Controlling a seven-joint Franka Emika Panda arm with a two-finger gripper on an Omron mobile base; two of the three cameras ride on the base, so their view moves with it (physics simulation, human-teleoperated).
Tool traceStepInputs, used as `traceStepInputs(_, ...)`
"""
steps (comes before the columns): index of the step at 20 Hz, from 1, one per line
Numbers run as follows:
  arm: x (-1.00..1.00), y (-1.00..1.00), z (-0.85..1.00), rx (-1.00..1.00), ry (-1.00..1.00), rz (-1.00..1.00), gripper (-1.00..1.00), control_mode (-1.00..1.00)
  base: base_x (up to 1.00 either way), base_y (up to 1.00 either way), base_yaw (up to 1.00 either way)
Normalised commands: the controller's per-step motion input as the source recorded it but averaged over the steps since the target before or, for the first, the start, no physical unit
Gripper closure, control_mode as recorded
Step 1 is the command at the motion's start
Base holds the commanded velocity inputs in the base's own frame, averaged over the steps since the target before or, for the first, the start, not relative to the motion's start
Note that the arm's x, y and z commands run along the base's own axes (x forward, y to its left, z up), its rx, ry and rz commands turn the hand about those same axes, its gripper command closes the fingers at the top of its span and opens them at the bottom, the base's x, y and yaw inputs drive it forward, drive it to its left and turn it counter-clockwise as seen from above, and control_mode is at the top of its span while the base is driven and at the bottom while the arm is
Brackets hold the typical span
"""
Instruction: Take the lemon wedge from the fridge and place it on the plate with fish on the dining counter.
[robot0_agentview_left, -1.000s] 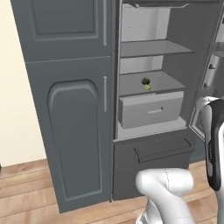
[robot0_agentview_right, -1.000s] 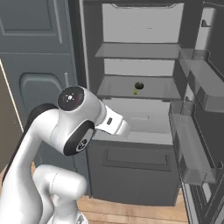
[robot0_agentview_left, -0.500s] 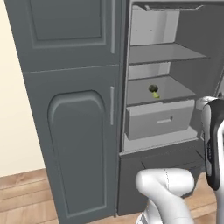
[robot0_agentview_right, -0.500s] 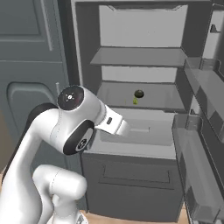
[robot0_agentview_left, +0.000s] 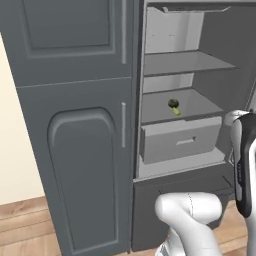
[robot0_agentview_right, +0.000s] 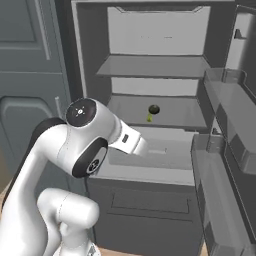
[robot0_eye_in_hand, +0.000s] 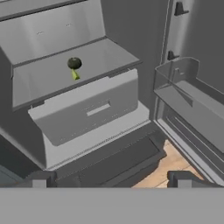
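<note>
Centre-right of the left base view stands the fridge (robot0_agentview_left: 200, 90), its door swung open and its pale grey shelves and drawer (robot0_agentview_left: 179, 141) exposed. On the shelf just above that drawer lies the lemon wedge (robot0_agentview_left: 176, 111) — a tiny yellow sliver touching, or all but touching, a small dark green round lump (robot0_agentview_left: 173, 103) directly behind it. From the right base view the same pair sits mid-frame, wedge (robot0_agentview_right: 149, 118) below the lump (robot0_agentview_right: 153, 109), with the open door's bins (robot0_agentview_right: 227, 145) running down the right edge. At the left of the left base view rises a panelled dark grey cabinet (robot0_agentview_left: 75, 125) with slim silver handles.

Upper left in the hand view the wedge (robot0_eye_in_hand: 75, 75) shows again beneath the lump (robot0_eye_in_hand: 74, 63), well apart from the fingers (robot0_eye_in_hand: 39, 179), whose two dark tips rise at the bottom of the frame, spread wide with nothing between them. Wooden floor (robot0_eye_in_hand: 175, 164) shows below the fridge, at lower right of that frame.
</note>
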Motion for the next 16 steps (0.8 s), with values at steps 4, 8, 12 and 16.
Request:
traceStepInputs(4,0.0,0.0,0.0,0.0,0.0,0.0,-1.0,1.0,0.6,0.0,0.0)
traceStepInputs(8,0.0,0.0,0.0,0.0,0.0,0.0,-1.0,1.0,0.61,0.0,0.0)
traceStepInputs(12,0.0,0.0,0.0,0.0,0.0,0.0,-1.0,1.0,0.37,0.0,0.0)
traceStepInputs(16,0.55,-0.06,0.0,0.0,0.0,0.11,-1.0,-1.0,0.0,0.0,0.0)
